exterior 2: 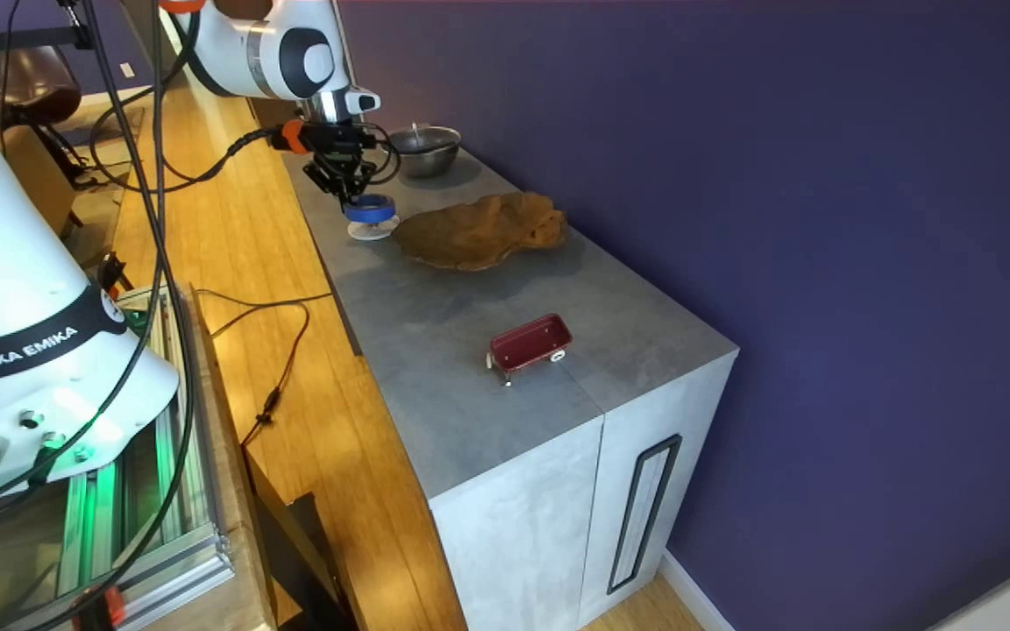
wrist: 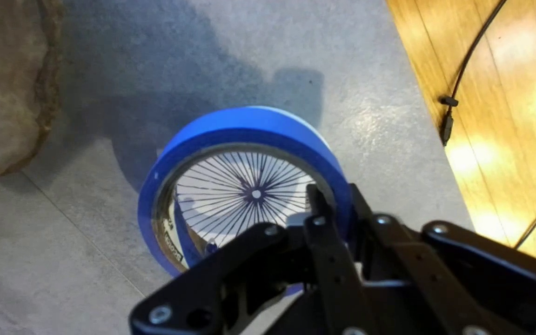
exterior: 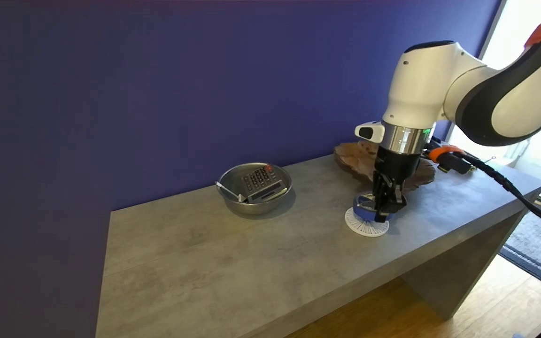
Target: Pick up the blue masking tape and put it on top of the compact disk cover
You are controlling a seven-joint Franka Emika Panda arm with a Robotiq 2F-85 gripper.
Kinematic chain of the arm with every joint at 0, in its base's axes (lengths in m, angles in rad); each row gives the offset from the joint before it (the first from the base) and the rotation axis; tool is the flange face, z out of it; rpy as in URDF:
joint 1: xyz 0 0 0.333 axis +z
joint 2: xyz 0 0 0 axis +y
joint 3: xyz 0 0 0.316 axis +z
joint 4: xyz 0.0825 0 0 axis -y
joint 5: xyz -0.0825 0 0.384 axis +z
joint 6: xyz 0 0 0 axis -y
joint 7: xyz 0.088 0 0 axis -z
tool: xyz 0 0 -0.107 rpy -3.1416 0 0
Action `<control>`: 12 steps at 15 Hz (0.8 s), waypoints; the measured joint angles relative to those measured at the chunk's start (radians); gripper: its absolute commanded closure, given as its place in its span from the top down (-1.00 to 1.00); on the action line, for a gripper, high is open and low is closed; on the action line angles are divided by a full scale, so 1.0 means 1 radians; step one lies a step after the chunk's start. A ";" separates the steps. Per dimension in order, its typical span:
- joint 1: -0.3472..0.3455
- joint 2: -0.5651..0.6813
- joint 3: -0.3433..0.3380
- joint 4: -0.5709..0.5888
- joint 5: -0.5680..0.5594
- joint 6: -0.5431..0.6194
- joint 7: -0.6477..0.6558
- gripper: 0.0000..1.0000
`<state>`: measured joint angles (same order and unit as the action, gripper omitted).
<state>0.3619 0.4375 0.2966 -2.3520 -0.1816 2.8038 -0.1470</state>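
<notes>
The blue masking tape (wrist: 231, 125) is a ring with a hollow middle. My gripper (wrist: 334, 197) is shut on one side of its wall, with one finger inside the ring and one outside. The tape is over the white compact disk cover (wrist: 240, 181), whose dark centre shows through the ring in the wrist view. In both exterior views the tape (exterior: 363, 212) (exterior 2: 370, 209) appears slightly above the cover (exterior: 367, 229) (exterior 2: 373, 231); I cannot tell exactly how large the gap is. The gripper (exterior: 383, 213) (exterior 2: 347, 194) hides part of the tape.
A brown wooden tray (exterior 2: 479, 230) lies close beside the cover. A metal bowl (exterior: 251, 209) holding a calculator (exterior: 262, 183) stands farther along the grey table (exterior: 214, 253), against the wall. A red toy wagon (exterior 2: 529, 343) stands near the table's end. The table edge runs close to the cover.
</notes>
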 measured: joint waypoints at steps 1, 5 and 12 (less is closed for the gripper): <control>0.008 0.009 -0.002 0.004 -0.006 0.006 0.000 -0.94; 0.034 0.036 -0.007 0.021 -0.011 0.014 0.000 -0.94; 0.060 0.054 -0.039 0.032 -0.019 0.028 0.008 -0.94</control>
<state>0.4221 0.4917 0.2575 -2.3202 -0.2008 2.8315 -0.1391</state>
